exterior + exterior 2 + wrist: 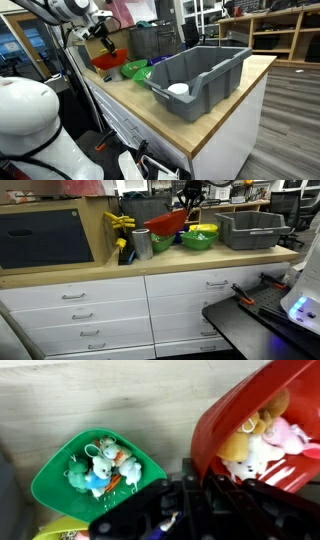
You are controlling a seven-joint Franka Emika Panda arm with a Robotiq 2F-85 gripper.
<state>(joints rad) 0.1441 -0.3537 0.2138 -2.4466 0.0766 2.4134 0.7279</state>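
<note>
My gripper (195, 485) is shut on the rim of a red bowl (270, 410), which hangs tilted above the wooden counter (120, 395). Inside the red bowl lie soft toys (255, 445) in white, pink and tan. Below and to the left in the wrist view, a green bowl (55, 480) on the counter holds several small toys (100, 468). In both exterior views the red bowl (108, 62) (168, 223) is tipped under the gripper (100, 45) (188, 202), next to the green bowl (135, 70) (198, 240).
A large grey bin (205, 70) (250, 228) stands on the counter beyond the bowls, with a white object (178, 90) inside. A yellow-green bowl (204, 228), a metal can (142, 244) and a yellow object (120, 222) stand nearby. Drawers (90, 295) run below the counter.
</note>
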